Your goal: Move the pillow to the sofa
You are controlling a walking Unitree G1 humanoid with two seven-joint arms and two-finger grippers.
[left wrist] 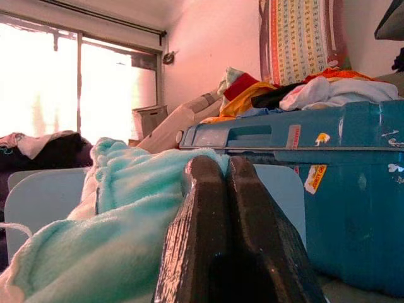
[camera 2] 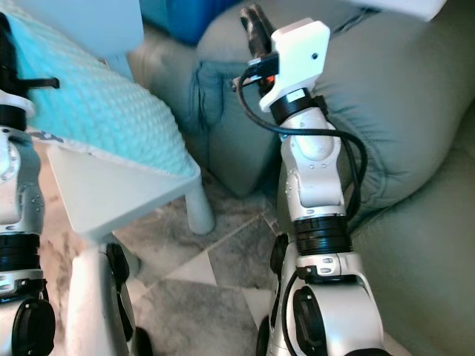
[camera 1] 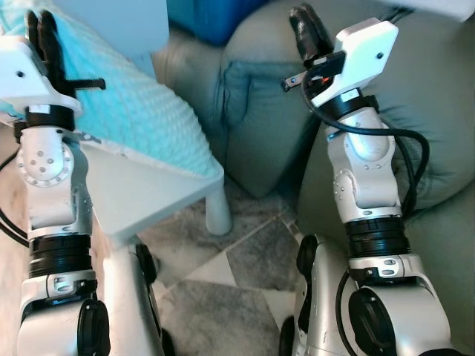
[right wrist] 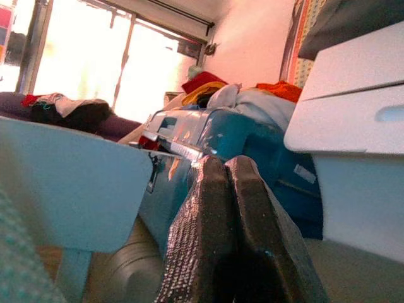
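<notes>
Left tool: the left tool (camera 1: 41,30) is raised over the near-left part of the small pale blue-white plastic chair (camera 1: 141,196), its two black fingers (left wrist: 227,240) clenched together with nothing between them.
Pillow: the soft turquoise fleece pillow with a bobbled surface (camera 1: 137,111) lies on the chair, covering most of its seat and reaching close to the near-right corner above the white leg (camera 1: 217,211); its long axis appears to run from the far-left edge down toward that corner.
Key relation: the pillow sits just beside and to the right of the left tool, so the left arm is judged much the nearer; the tool looks to be touching or almost touching the fleece, though contact cannot be confirmed.
Right tool: the right tool (camera 1: 306,30) hangs over the grey-green upholstered sofa (camera 1: 415,126), fingers pressed together on nothing, well apart from the pillow.
Destination: the sofa stands to the right of the chair, across a strip of grey marbled tile floor (camera 1: 223,297).
</notes>
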